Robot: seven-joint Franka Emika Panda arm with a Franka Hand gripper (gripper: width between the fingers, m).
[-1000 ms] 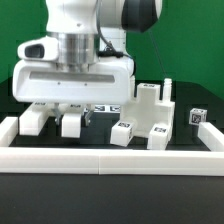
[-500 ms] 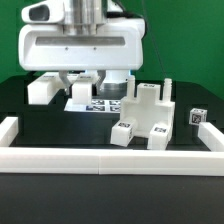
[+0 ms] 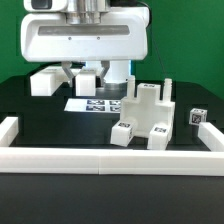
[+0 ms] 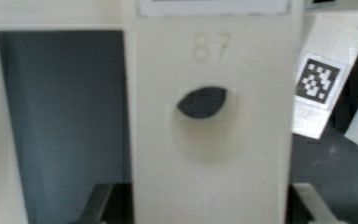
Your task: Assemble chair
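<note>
1. Arm (image 3: 85,40): upright over the table's rear, wrist pointing straight down; fills the exterior view's upper half.
2. Border rail (image 3: 110,160): low wall along the front and both sides; open dark table (image 3: 60,135) lies between rail and parts.
3. Chair assembly (image 3: 145,115): stands on the exterior view's right, apart from the rail.
4. Gripper (image 4: 202,203): clamped on a chair piece (image 3: 45,82), held clear of the table, near the marker board (image 3: 95,105).

The chair piece (image 4: 202,150) that fills the wrist view is white with the number 87 and one dark oval hole (image 4: 202,101). In the exterior view, the chair blocks (image 3: 148,118) at centre right are white with small black-and-white square tags (image 3: 159,131). The counter (image 3: 40,125) is black, the border rail (image 3: 110,160) white and the backdrop (image 3: 190,40) green. The marker board (image 3: 95,105) is white with black-and-white squares.
</note>
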